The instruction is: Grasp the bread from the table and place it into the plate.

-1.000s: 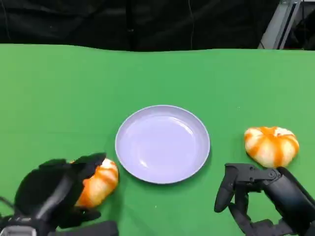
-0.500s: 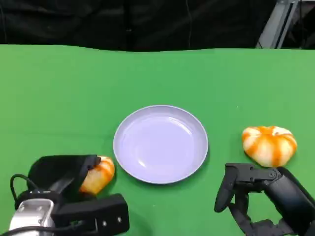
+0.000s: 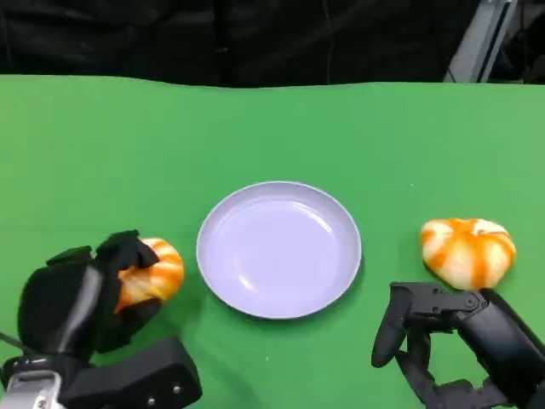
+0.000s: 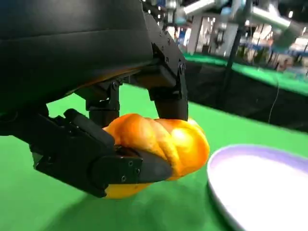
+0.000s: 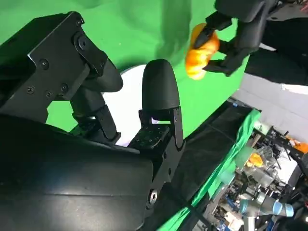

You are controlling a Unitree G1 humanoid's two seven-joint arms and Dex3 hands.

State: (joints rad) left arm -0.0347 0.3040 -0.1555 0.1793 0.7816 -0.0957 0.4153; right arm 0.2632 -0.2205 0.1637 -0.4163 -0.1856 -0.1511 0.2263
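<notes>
OK, left hand point(image 3: 81, 298) is clamped on the bread point(image 3: 152, 273), fingers wrapped over the top and under the bottom; left wrist view confirms the bread point(image 4: 159, 144) is pinched between upper and lower fingers point(image 4: 168, 91) and looks lifted off the green surface point(image 3: 102, 153). The plate point(image 3: 279, 249) sits just to the hand's right, near but not touching.

Step in hand, as I read it: carry to the plate. To do it well: keep the squeeze steady, since the bread looks soft and will likely deform; carry it high enough to clear the plate rim, move right until the bread is over the plate centre, lower, then release. Don't drag the rim, the plate looks light and could slide.

Right hand point(image 3: 451, 341) hovers on the right, holding nothing, fingers loosely apart. A second bread piece point(image 3: 468, 251) lies just beyond it, untouched.

Versus half a second ago: the left hand has shifted a little over the surface with the bread, which now shows more clearly above the fingers. Plate, second piece and right hand are unchanged.
</notes>
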